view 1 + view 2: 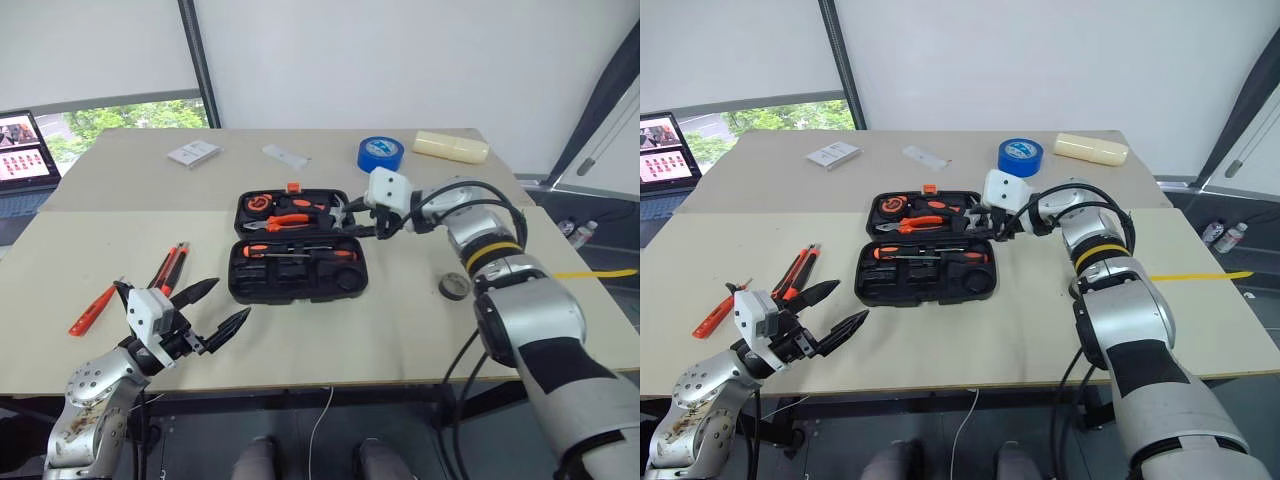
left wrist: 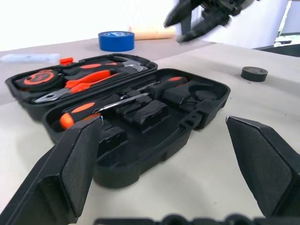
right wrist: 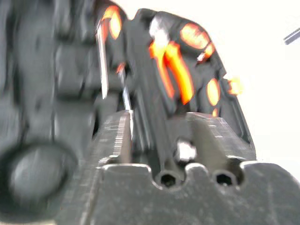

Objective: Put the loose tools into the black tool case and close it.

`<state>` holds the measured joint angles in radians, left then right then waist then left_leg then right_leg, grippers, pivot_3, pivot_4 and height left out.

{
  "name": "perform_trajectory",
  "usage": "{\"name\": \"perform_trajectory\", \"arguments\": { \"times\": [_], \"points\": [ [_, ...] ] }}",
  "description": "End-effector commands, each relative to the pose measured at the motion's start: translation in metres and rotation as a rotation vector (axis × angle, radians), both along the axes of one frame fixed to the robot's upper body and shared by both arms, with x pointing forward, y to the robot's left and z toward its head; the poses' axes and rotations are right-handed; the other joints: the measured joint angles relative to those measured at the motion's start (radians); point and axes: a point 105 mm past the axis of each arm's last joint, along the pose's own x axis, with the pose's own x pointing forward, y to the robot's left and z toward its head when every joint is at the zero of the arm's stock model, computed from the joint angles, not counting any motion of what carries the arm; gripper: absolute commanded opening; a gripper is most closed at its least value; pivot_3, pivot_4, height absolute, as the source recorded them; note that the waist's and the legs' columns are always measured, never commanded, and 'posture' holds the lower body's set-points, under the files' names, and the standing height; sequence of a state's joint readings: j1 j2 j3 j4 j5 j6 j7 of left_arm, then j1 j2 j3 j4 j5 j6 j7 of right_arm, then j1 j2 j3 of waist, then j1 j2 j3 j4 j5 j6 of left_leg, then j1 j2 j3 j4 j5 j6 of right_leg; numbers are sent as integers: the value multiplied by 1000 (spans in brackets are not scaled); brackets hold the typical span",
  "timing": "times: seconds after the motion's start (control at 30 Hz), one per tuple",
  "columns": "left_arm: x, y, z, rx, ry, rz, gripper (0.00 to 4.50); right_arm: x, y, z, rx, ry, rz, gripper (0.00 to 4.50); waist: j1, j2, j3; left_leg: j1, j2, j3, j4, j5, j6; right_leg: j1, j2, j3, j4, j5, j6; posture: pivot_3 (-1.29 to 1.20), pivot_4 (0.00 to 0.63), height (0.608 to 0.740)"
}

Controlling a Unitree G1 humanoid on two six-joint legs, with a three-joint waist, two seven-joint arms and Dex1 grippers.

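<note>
Black tool case (image 1: 298, 253) lies open mid-table, two screwdrivers (image 1: 300, 251) slotted. Left of it: utility knife (image 1: 168, 268), orange tester (image 1: 93, 309); grey tape roll (image 1: 454, 285) right. Left gripper (image 1: 217, 310) spread, empty; right gripper (image 1: 381, 231) above case, grip unreadable. Lid unclosed.

We see the black tool case (image 1: 298, 270) in matt moulded plastic, its screwdriver (image 2: 117, 101) shaft bright steel. The table (image 1: 330, 330) looks smooth pale wood. The blue tape roll (image 1: 380, 154) shines slightly.
</note>
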<state>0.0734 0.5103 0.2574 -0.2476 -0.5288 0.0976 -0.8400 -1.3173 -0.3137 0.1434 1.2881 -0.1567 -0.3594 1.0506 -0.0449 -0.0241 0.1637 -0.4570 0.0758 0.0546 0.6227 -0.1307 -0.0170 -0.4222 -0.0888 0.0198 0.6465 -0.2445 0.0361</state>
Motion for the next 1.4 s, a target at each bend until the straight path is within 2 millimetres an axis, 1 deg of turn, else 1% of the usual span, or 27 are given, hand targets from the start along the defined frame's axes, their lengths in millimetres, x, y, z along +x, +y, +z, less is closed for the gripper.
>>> {"name": "perform_trajectory", "arguments": {
  "times": [0.03,0.07,0.1,0.2,0.43,0.53,0.7,0.73,0.8,0.9,0.97,1.0,1.03,1.1,1.13,1.17,1.2,1.23,1.27,1.3,1.33,1.37,1.4],
  "points": [
    [1,0,9,22,-47,17,4500,8,4,-11,77,29,-105,465,1,0,0,0,0,0,0,0,0,0,0,0,0,0,0,0,150,740],
    [1,1,9,24,-44,24,4500,8,7,-20,71,42,-118,125,1,0,0,0,0,0,0,0,0,0,0,0,0,0,0,0,150,740],
    [2,1,8,27,-43,29,4500,8,9,-26,60,47,-124,55,2,0,0,0,0,0,0,0,0,0,0,0,0,0,0,0,150,740],
    [3,2,8,30,-41,40,4500,7,16,-38,41,66,-134,55,3,0,0,-1,0,0,0,0,0,0,0,0,0,0,0,0,150,740],
    [5,2,7,28,-37,54,4500,-4,41,-68,-6,121,-97,55,1,0,0,-1,0,0,0,0,0,-1,0,0,0,0,0,0,150,740],
    [7,1,7,24,-34,61,4500,-6,45,-78,-34,137,-103,55,-2,0,0,0,0,0,0,0,0,0,0,0,0,0,0,0,150,740],
    [12,1,3,22,-13,85,4500,-8,45,-94,-115,148,-127,55,-4,0,-1,1,1,0,0,0,0,0,1,0,1,0,0,0,150,740],
    [13,1,2,24,-6,90,4500,-8,45,-96,-131,139,-122,55,-4,0,-1,1,1,0,0,0,0,0,1,0,1,0,0,0,150,740],
    [14,1,0,28,3,99,4500,-8,48,-88,-100,109,-108,55,-5,0,-1,2,1,0,0,0,0,1,1,0,1,0,0,0,150,740],
    [11,11,-1,4,19,142,4500,-5,46,-57,73,85,-75,55,-4,0,-1,2,1,0,0,0,0,1,1,0,1,0,-1,0,150,740],
    [7,21,-1,-24,29,176,4500,-8,41,-36,199,81,-19,610,-4,0,-1,2,1,0,0,0,0,1,1,0,1,0,-1,0,150,740],
    [3,33,-2,-37,33,218,4500,-12,36,-25,268,72,23,799,-4,0,-1,1,1,0,0,0,0,0,1,0,1,0,-1,0,150,740],
    [-2,43,-3,-47,33,251,4500,-17,30,-15,325,52,68,1223,-4,0,-1,1,1,0,-1,0,0,0,2,0,0,0,-1,0,150,740],
    [-14,72,-4,-60,28,360,4500,-27,12,2,438,15,131,1812,-1,0,-1,0,1,0,-1,0,0,0,1,0,0,0,0,0,150,740],
    [-21,87,-4,-68,24,420,4500,-33,3,7,484,-2,154,2296,0,0,-1,0,1,0,-2,0,0,0,1,0,0,0,0,0,150,740],
    [-28,100,-5,-73,25,475,4500,-41,-4,11,522,-17,198,2524,1,0,-1,0,1,0,-3,0,0,0,1,0,0,0,0,0,150,740],
    [-38,115,-9,-76,44,532,4500,-52,-12,10,535,-35,236,2959,2,0,-1,1,1,0,-4,0,0,0,1,0,-1,0,0,0,150,740],
    [-49,129,-13,-71,58,589,4500,-63,-20,8,544,-57,266,3166,3,-1,-1,0,2,0,-4,0,0,0,1,0,-1,0,0,0,150,740],
    [-60,142,-17,-77,69,648,4500,-73,-27,4,555,-54,273,3562,5,-1,-1,1,2,0,-5,0,0,0,1,-1,-2,-1,-1,0,150,740],
    [-70,154,-20,-85,78,707,4500,-79,-34,0,564,-52,253,3779,5,-1,-1,1,2,0,-6,0,0,0,1,-1,-3,-1,-1,0,150,740],
    [-82,167,-23,-91,84,772,4500,-86,-40,-3,588,-41,236,4298,5,-1,-1,1,1,0,-7,0,0,1,0,-1,-4,-1,-1,0,150,740],
    [-92,178,-26,-100,90,828,4500,-92,-46,-6,607,-40,220,4427,7,-1,-1,1,1,1,-7,0,0,0,-1,-2,-4,-1,-1,0,150,740],
    [-103,187,-30,-110,102,882,4500,-100,-52,-11,624,-29,206,4427,6,-2,-1,1,1,1,-8,-2,-3,0,-2,-2,-4,-2,-2,0,150,740]
  ]
}}
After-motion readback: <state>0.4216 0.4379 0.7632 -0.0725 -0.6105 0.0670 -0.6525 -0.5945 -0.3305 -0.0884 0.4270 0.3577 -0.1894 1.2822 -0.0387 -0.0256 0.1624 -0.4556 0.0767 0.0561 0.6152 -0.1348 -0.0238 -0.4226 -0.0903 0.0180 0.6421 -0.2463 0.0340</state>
